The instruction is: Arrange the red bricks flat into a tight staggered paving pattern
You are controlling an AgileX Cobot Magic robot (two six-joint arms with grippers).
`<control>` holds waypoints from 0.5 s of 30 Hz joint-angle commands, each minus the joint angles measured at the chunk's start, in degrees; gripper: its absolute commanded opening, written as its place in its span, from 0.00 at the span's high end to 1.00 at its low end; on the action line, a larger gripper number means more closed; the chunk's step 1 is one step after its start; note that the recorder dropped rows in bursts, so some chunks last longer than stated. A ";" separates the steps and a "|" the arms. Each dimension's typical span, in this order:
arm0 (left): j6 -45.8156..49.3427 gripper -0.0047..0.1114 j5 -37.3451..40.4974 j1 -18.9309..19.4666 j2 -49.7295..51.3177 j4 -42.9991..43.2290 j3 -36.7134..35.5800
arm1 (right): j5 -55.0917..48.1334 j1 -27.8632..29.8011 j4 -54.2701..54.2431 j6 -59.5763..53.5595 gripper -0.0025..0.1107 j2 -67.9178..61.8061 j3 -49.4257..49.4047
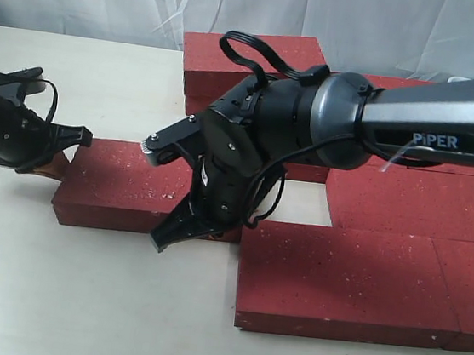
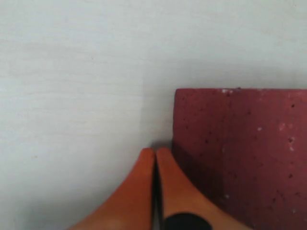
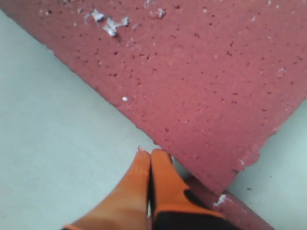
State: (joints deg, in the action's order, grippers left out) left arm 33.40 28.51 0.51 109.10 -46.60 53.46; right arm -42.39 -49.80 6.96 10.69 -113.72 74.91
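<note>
Both jaws pinched together, empty, my left gripper (image 2: 155, 152) sat at the left end of the loose red brick (image 1: 125, 184), lengthwise left-to-right (right gripper (image 3: 149, 154) at its near-right corner).

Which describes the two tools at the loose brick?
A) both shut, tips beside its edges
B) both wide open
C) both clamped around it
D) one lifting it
A: the left tool and right tool each show orange tips pressed together, beside the loose brick, not around it.
</note>
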 commanded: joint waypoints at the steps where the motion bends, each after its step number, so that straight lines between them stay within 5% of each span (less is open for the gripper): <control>1: 0.20 0.96 0.02 -0.07 0.17 -0.48 0.26 | 0.99 0.06 0.75 0.46 0.99 0.22 0.24; 15: 0.46 0.96 1.01 -0.07 0.17 -3.85 0.26 | 0.05 0.06 -0.95 0.61 0.99 2.88 0.24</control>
State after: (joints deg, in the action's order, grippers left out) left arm 33.40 28.81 0.51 109.10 -49.04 53.46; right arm -41.62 -49.80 6.30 11.32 -112.77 74.91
